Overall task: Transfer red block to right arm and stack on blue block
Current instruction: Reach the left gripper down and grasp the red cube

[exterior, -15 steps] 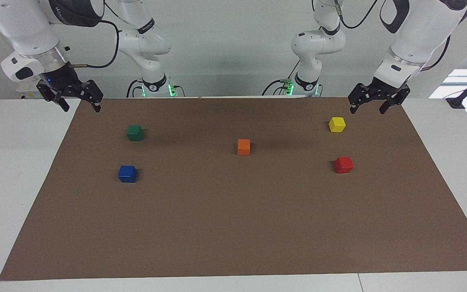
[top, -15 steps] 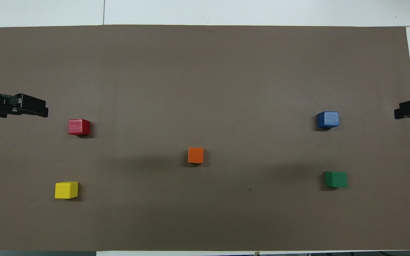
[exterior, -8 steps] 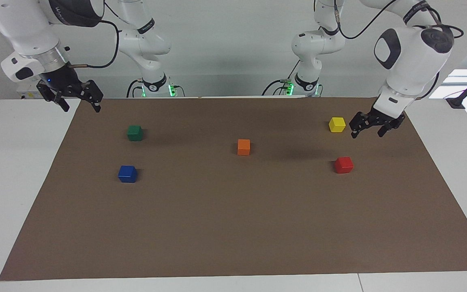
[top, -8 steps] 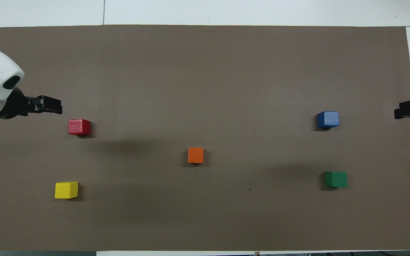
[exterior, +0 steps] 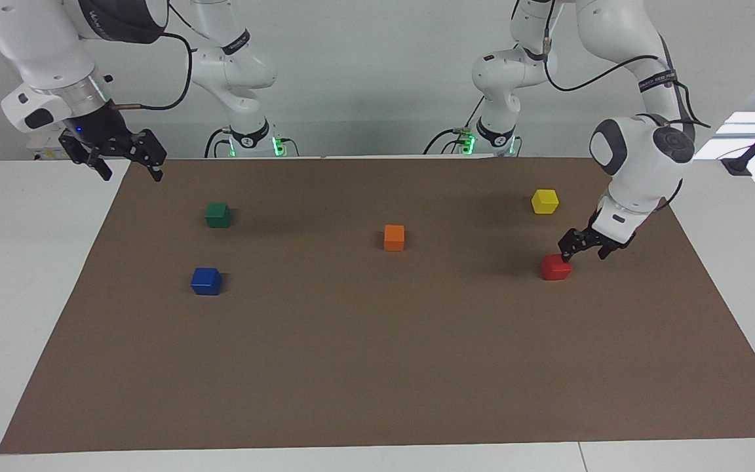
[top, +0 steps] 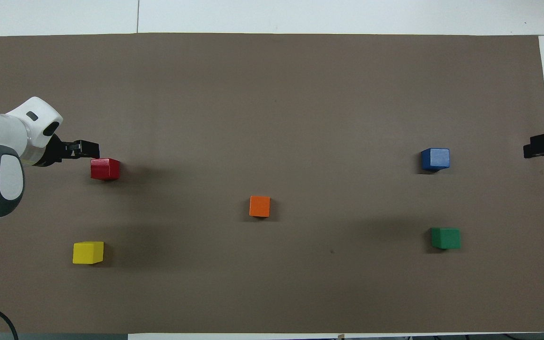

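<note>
The red block (exterior: 556, 267) (top: 105, 168) lies on the brown mat toward the left arm's end of the table. My left gripper (exterior: 583, 252) (top: 84, 150) hangs low just beside it, open, with nothing between its fingers and one fingertip close to the block's upper edge. The blue block (exterior: 206, 281) (top: 435, 158) rests on the mat toward the right arm's end. My right gripper (exterior: 130, 170) waits open above the mat's end nearest its base, and only its tip (top: 543, 143) shows in the overhead view.
A yellow cube (exterior: 544, 201) (top: 88, 252) lies nearer to the robots than the red block. An orange cube (exterior: 394, 237) (top: 259, 206) sits mid-mat. A green cube (exterior: 218, 214) (top: 445, 238) lies nearer to the robots than the blue block. The brown mat (exterior: 377, 367) covers most of the table.
My left arm has swung down and out from the mat's edge to just beside the red block. The right arm and all cubes have stayed put.
</note>
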{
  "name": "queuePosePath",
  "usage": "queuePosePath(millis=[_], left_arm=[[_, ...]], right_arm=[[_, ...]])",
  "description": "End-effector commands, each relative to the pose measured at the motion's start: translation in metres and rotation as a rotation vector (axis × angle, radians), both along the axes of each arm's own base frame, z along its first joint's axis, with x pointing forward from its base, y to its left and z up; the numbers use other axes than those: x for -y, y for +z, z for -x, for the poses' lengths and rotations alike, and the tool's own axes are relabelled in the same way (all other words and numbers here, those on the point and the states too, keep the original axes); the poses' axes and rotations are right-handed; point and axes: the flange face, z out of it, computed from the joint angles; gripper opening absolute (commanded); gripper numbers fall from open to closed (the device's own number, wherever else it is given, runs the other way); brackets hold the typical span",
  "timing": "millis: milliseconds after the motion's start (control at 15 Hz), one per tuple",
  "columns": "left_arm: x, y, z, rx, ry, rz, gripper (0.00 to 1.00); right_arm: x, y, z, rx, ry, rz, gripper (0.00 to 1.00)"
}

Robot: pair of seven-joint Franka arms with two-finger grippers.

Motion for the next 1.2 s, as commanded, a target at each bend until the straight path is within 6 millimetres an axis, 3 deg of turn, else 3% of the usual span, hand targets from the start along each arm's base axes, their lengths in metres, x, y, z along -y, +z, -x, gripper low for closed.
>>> queuePosePath(millis=[0,267,400,867,1000,1067,1133], left_arm=[[0.007,-0.007,0.008,0.016,-0.023,-0.013,1.0],[0.031,-0.029,0.005,-0.006,-0.067,-0.006,1.0],[0.029,-0.041,0.006,-0.014,-0.064,-0.004,1.0],[0.027,-0.07,0.01,-0.053,-0.058,0.002,1.0],[0.027,-0.071,0.012,-0.072,-0.055,0.002,0.67],[0.028,-0.071,0.013,-0.083,-0.041,0.002,0.39],[0.025,-0.066,0.01,-0.087,0.025,0.004,0.0]], right_arm=[[0.002,0.003,0.007,0.001,0.001,-0.008,1.0],[0.004,0.003,0.005,0.025,0.045,0.0,1.0],[0.003,-0.004,0.004,0.035,0.039,-0.028,1.0],[-0.004,-0.029,-0.028,0.153,-0.001,-0.467,1.0],[-0.005,-0.052,-0.036,0.174,0.029,-0.651,1.0],[0.0,-0.071,-0.038,0.189,0.013,-0.777,1.0],[-0.002,-0.093,-0.041,0.203,0.018,-0.895,1.0]])
